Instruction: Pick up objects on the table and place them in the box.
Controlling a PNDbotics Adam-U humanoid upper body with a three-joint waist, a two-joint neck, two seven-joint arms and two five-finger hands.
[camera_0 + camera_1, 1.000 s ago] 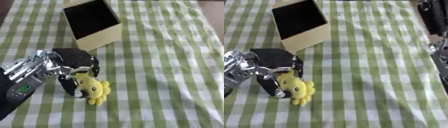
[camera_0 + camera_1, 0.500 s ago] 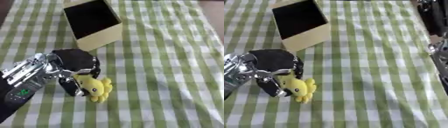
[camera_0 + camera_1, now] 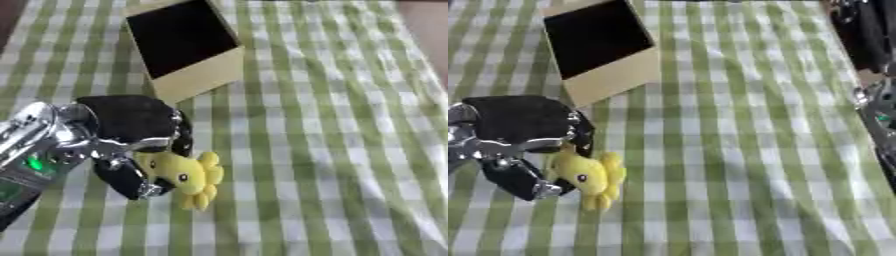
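Note:
A small yellow plush toy point(image 3: 188, 175) with petal-like edges and a dark eye hangs just over the checked cloth at lower left. My left hand point(image 3: 131, 130) comes in from the left and is curled round it, fingers above it and thumb point(image 3: 127, 179) below. The open cream box point(image 3: 185, 46) with a dark inside stands at the upper left, beyond the hand. Only part of my right arm and hand shows at the right edge of the right eye view.
A green and white checked cloth point(image 3: 332, 150) covers the whole table.
My left hand has lifted the yellow toy a little. The box has not moved.

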